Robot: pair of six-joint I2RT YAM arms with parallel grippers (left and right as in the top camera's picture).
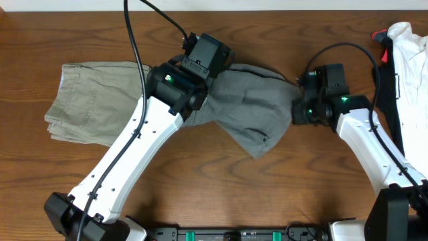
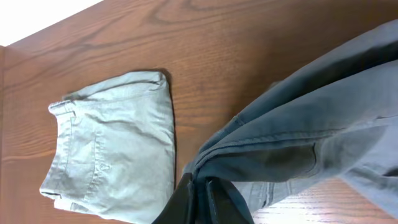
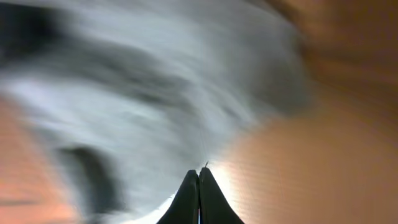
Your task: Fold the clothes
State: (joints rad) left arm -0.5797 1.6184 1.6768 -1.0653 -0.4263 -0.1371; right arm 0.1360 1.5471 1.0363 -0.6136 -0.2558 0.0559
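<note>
Left wrist view, bottom centre: the left gripper (image 2: 200,186) is pinched tight on a bunched fold of the grey shorts (image 2: 311,118). Cloth gathers into creases at the pinch and fans out toward the right edge of the frame.

Right wrist view, bottom centre: the right gripper (image 3: 199,180) has its fingers pressed flat together at the border of blurred grey cloth. Whether any cloth sits between them cannot be told.

Overhead view: the grey shorts are held up above the centre of the desk (image 1: 200,194). Their left end is under the left gripper, their right end meets the right gripper, and one corner points toward the lower centre.

Handling, as a judgement:
- The cloth is woven cotton: light, soft and limp. It is neither fragile nor slippery, and it sags between holds.
- Waistband and hem corners are the best holds, because stitched layers give the fingers a firm bite.
- A pinch in mid-panel only bunches the cloth.

Farther out, the folded beige shorts (image 1: 93,100) lie at the left of the frame. A white garment (image 1: 409,47) lies at the upper right edge, well apart.
</note>
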